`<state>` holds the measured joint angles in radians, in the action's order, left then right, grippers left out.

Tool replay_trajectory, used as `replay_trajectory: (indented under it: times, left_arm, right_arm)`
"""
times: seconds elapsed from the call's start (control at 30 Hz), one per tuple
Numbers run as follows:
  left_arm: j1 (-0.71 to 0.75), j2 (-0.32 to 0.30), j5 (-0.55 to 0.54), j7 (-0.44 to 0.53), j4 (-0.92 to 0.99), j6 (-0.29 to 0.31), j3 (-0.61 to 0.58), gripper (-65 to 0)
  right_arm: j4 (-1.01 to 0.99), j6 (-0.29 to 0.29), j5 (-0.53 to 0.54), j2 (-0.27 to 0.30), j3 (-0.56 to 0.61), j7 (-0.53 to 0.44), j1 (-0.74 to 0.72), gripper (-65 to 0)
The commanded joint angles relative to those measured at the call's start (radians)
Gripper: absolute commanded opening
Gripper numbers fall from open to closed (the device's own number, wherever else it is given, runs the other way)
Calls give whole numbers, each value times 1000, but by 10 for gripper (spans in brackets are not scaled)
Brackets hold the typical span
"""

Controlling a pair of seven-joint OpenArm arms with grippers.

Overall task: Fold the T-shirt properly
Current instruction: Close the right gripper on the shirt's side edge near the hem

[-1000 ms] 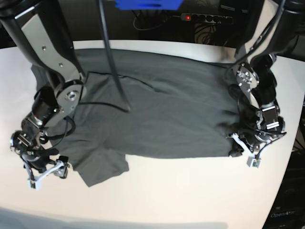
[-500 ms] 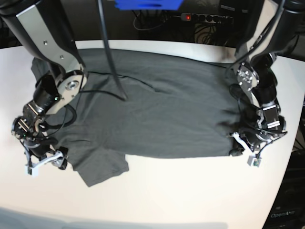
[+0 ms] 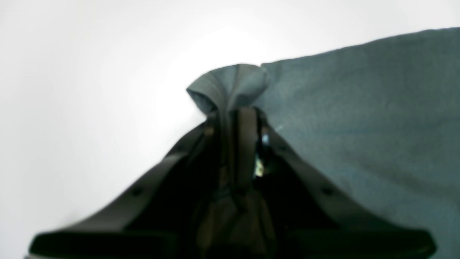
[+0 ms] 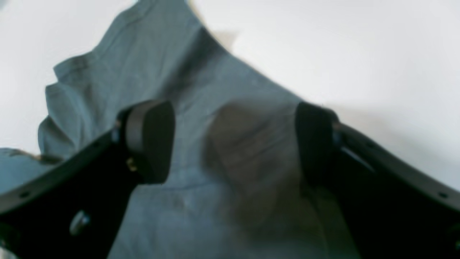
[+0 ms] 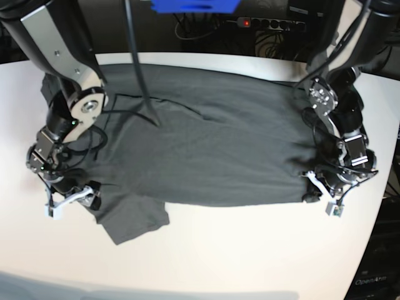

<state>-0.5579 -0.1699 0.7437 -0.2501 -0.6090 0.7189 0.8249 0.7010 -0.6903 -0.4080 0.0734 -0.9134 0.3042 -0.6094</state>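
Observation:
The dark grey T-shirt (image 5: 206,144) lies spread flat on the white table (image 5: 237,256), one sleeve (image 5: 134,222) sticking out toward the front left. In the base view my left gripper (image 5: 317,201) is at the shirt's front right corner. The left wrist view shows my left gripper (image 3: 233,111) shut on a pinched-up fold of the T-shirt (image 3: 359,108). My right gripper (image 5: 74,201) hangs at the shirt's left edge beside the sleeve. In the right wrist view my right gripper (image 4: 231,140) is open, with wrinkled T-shirt (image 4: 151,54) fabric below and between the fingers (image 4: 149,140).
A black cable (image 5: 140,62) hangs down over the back left of the shirt. Behind the table lie a power strip (image 5: 269,24) with a red light and a blue object (image 5: 194,5). Dark equipment (image 5: 378,275) stands past the table's right edge.
My right arm has moved away from the table's front edge and in over the shirt's left edge by the sleeve, still open. The left gripper has stayed put.

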Motion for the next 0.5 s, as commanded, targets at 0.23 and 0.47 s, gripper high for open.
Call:
replay_trajectory:
  times: [0.23,0.47]
  left_arm:
    - [29,-12,119,-160,13,-21,1,-579]
    - [29,-12,119,-160,13,-21,1,-579]
  right_arm:
    - [-22,-8,17,18,17,-29,-27,-142]
    - [-24,-8,17,18,17,-29,-24,-142]
